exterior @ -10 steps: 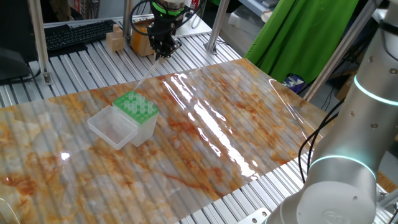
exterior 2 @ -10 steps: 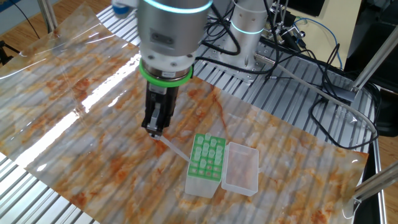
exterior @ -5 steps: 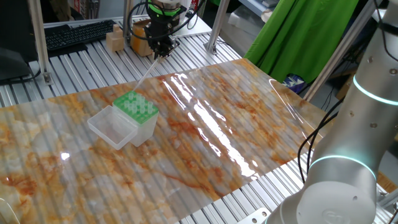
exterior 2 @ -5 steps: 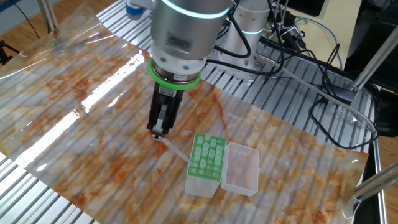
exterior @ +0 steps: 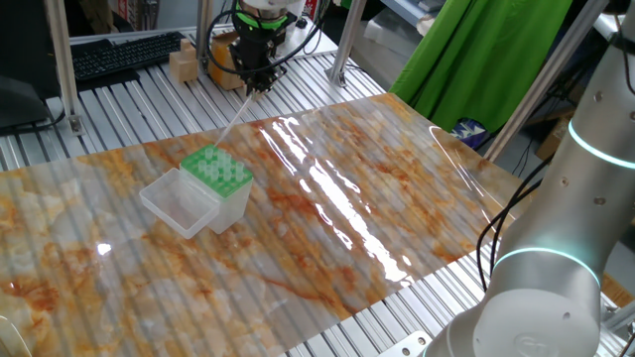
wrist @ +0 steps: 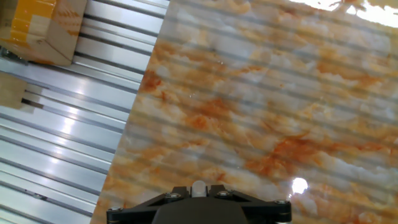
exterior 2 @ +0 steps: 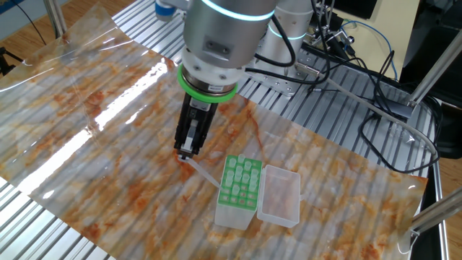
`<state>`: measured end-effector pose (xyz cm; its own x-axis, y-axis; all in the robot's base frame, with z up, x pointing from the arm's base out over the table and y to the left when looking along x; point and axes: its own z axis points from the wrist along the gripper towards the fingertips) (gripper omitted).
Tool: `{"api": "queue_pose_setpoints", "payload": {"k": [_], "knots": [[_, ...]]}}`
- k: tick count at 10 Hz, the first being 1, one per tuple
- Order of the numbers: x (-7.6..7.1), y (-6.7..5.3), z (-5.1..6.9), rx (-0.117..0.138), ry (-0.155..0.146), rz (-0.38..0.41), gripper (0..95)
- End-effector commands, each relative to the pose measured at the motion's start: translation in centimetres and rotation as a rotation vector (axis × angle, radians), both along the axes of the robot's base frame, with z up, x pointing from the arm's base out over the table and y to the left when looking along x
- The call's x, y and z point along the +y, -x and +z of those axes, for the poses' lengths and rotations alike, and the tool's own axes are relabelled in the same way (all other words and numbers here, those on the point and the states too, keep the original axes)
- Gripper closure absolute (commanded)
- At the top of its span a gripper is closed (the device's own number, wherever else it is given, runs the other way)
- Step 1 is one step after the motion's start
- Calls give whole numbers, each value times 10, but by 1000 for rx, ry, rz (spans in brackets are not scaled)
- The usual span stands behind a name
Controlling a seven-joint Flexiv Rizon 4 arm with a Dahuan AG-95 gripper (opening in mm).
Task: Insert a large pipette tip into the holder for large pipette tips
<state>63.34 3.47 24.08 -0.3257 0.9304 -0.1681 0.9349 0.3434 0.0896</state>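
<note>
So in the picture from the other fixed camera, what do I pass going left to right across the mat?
The tool → the large pipette tip it holds, slanting away → the holder for large pipette tips with its green top → its attached clear lid, lying open.

A marbled orange sheet [exterior: 327, 198] is laid over the slatted bench [exterior: 129, 109]; keyboard [exterior: 124, 55] and green cloth [exterior: 476, 59] are seen behind.

Fingers [exterior: 255, 85] pinching slanted pipette tip [exterior: 235, 117], above green-topped holder [exterior: 219, 175]
</note>
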Motion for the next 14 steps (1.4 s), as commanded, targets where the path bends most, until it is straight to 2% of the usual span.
{"api": "queue_pose_setpoints", "payload": {"k": [1,7,10,14], "knots": [[1,0,0,-11,3,-3,950],[4,-4,-2,-27,31,19,950],[5,-4,-1,-23,27,26,950],[10,-1,2,-31,36,22,950]]}}
